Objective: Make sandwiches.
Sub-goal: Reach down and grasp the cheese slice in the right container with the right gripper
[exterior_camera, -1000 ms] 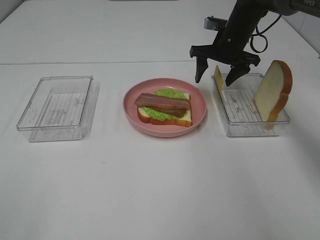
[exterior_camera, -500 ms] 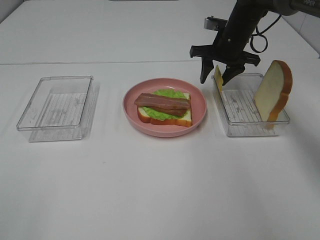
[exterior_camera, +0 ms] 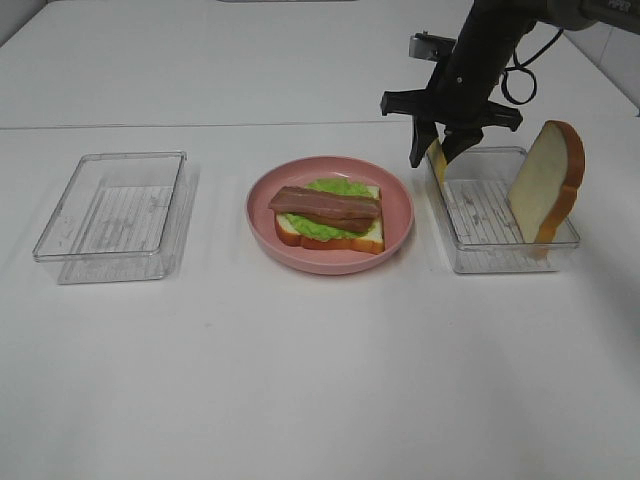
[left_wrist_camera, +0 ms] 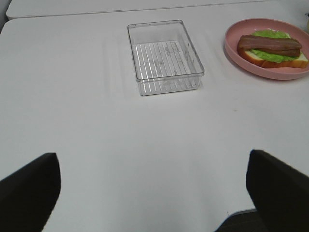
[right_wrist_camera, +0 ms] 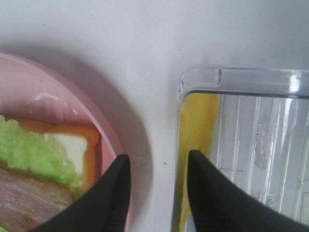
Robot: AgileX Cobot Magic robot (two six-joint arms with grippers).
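Observation:
On the pink plate (exterior_camera: 398, 195) lies a bread slice (exterior_camera: 368, 242) with green lettuce (exterior_camera: 340, 187) and brown bacon strips (exterior_camera: 325, 205) on top. A yellow cheese slice (exterior_camera: 436, 152) leans on the left wall of the right clear container (exterior_camera: 500, 255). A second bread slice (exterior_camera: 545, 180) stands on edge at its right side. My right gripper (exterior_camera: 430, 158) straddles that wall and the cheese (right_wrist_camera: 195, 125), jaws narrow, with a gap still showing at the outer finger (right_wrist_camera: 118, 193). My left gripper (left_wrist_camera: 154, 203) is open and empty over bare table.
An empty clear container (exterior_camera: 112, 213) sits left of the plate, and it also shows in the left wrist view (left_wrist_camera: 164, 55). The plate's rim (right_wrist_camera: 111, 145) lies close beside the right container's corner. The table is white.
My right gripper's jaws have narrowed step by step around the cheese slice and the container wall. Nothing else has moved.

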